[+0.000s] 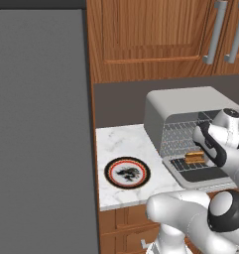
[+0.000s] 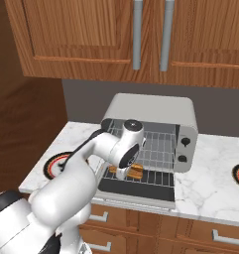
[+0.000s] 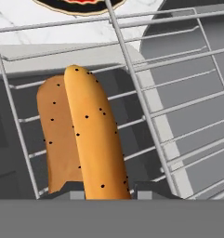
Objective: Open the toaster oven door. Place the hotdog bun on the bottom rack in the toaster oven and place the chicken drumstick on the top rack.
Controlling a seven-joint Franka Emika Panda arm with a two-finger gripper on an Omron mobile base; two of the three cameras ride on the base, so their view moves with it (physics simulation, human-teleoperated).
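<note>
1. We take the toaster oven [image 2: 150,116] as our landmark; it stands on the marble counter [image 2: 215,191] under the wooden wall cabinets [image 2: 91,34], against the dark back wall.
2. The toaster oven door [image 2: 136,191] is already down, lying flat in front of the oven's mouth, so we judge the opening step done.
3. The arm reaches into that mouth from the front, and the gripper [image 3: 104,193] sits just above the pulled-out wire rack [image 3: 178,116].
4. The jaws are drawn in narrow on the hotdog bun [image 3: 83,135], pinching its near end; the bun points away from the hand over the rack, in the lower left part of the oven opening [image 1: 194,158].
5. We judge the step in hand to be setting the bun on the bottom rack. We cannot tell for sure whether it already rests on the wires.
6. The next move calls for settling the bun onto the wires, opening the jaws, and backing straight out over the door.
7. A round plate [image 1: 127,172] lies on the counter well left of the oven, empty, with a dark design printed on it.
8. The upper rack close above the hand and the lowered door below leave a tight way out; lifting early could catch the wires.
</note>
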